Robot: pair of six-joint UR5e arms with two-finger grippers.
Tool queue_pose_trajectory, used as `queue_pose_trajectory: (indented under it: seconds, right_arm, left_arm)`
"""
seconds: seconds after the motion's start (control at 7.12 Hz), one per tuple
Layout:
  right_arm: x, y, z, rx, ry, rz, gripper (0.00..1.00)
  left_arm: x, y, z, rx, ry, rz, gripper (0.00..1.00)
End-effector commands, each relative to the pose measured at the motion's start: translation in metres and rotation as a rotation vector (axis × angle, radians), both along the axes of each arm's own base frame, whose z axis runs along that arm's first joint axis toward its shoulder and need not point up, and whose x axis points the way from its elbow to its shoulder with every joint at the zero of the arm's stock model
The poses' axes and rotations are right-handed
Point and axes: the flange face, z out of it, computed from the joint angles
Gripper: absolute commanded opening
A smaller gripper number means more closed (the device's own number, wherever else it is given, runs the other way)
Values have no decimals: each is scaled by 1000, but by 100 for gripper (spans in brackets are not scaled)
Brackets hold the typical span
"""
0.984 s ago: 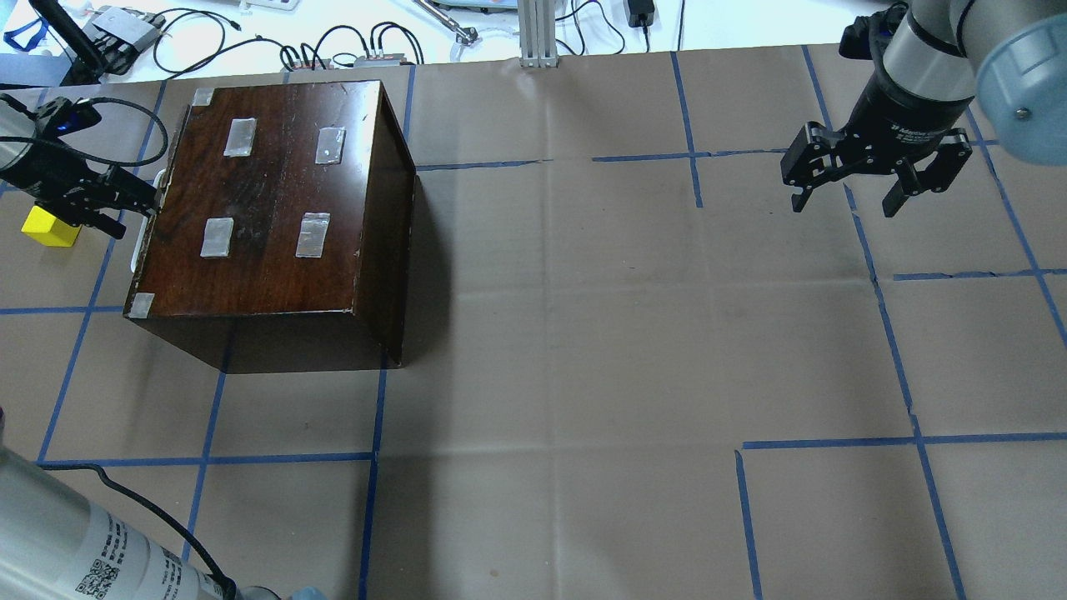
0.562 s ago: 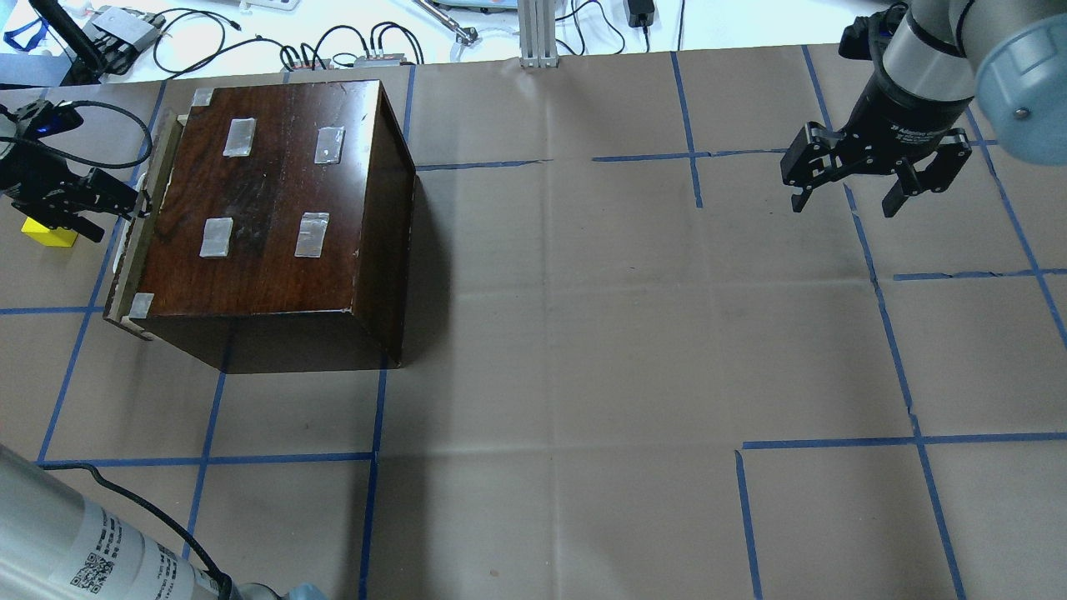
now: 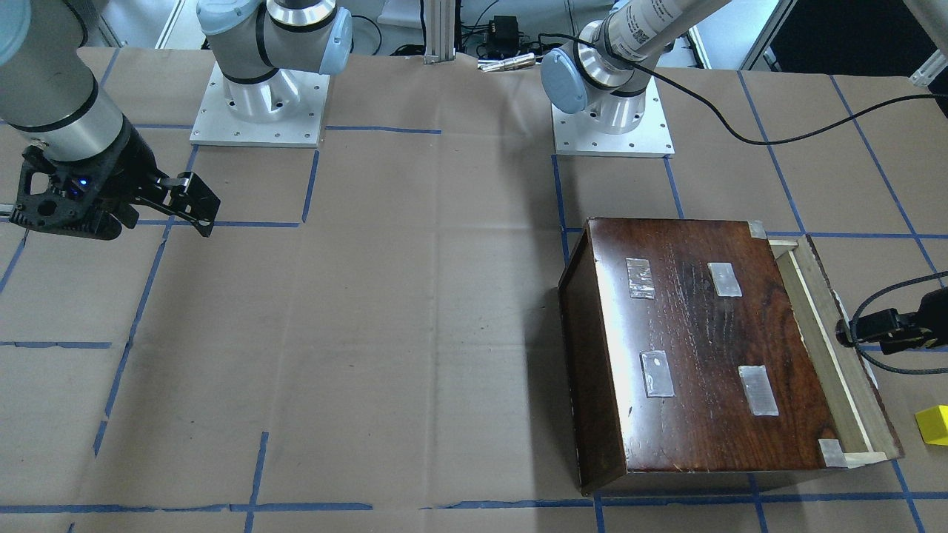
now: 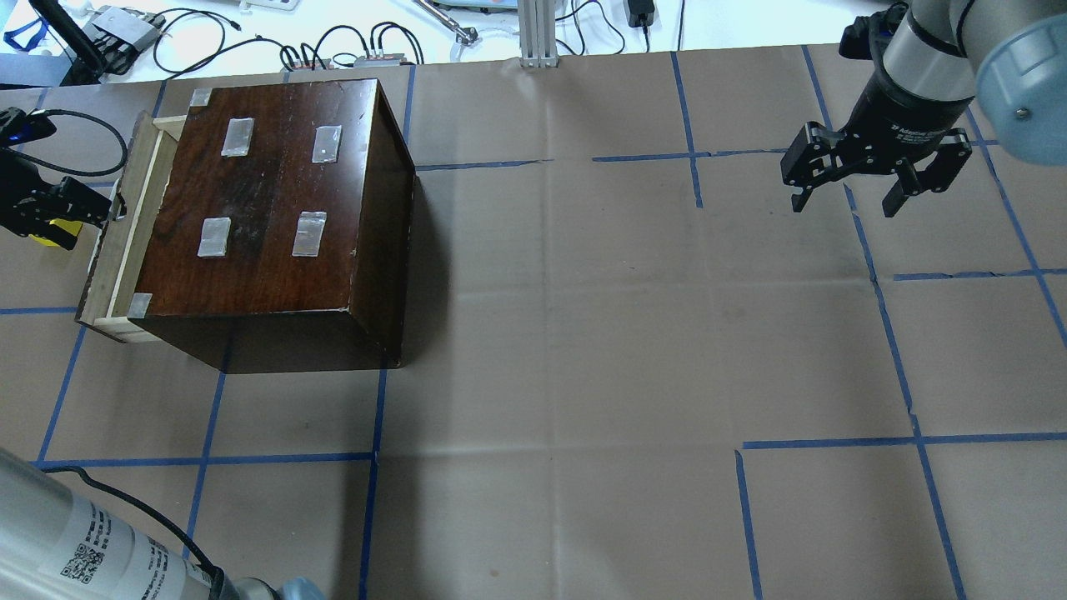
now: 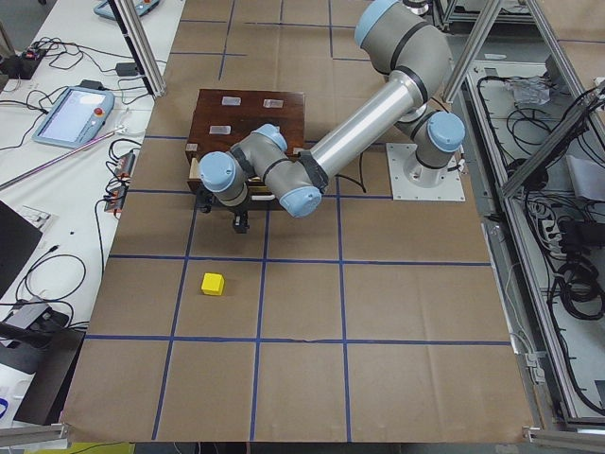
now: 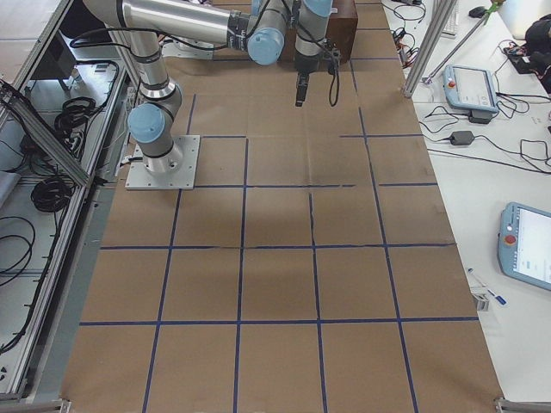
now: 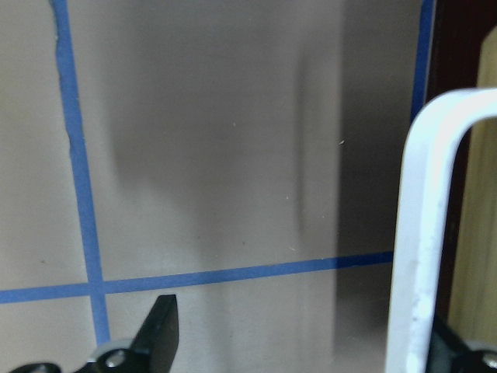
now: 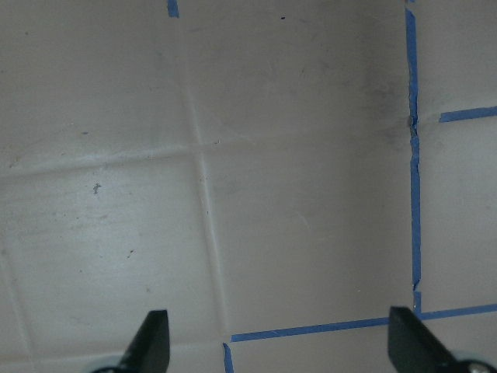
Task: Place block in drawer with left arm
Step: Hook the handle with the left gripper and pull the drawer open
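The small yellow block lies on the paper beside the drawer's front; in the overhead view my left gripper covers most of it. The pale wood drawer stands part way out of the dark brown box. My left gripper is at the drawer's front with its jaws apart, one finger hooked behind the white handle. My right gripper hangs open and empty above the paper far across the table.
Blue tape lines grid the brown paper. Cables and small devices lie along the far table edge behind the box. The left arm's loose black cable trails over the paper near its base.
The drawer has slid out of the box toward the overhead view's left. My left gripper has moved left with it and now covers most of the block. The right arm has not moved.
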Motion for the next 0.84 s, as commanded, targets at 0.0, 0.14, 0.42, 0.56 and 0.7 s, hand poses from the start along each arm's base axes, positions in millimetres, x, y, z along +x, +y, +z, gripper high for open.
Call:
queue_pose_trajectory:
  seconds: [0.0,0.14,0.42,0.56,0.7]
  right_arm:
    - [0,0,0,0,0,-1,100]
    - [0,0,0,0,0,-1,100]
    - [0,0,0,0,0,0,100]
    - [0,0,0,0,0,0,100]
    - [0,0,0,0,0,-1,100]
  left_arm:
    - [21,3,-3,-7,-3,-10,98]
    - [30,3,-3,-14,-5,-17,98]
    - [36,3,5,-18,-31,-35,98]
    - [43,4,7,-22,-34,-32,98]
    - [56,10,-1,-17,-28,-21,98]
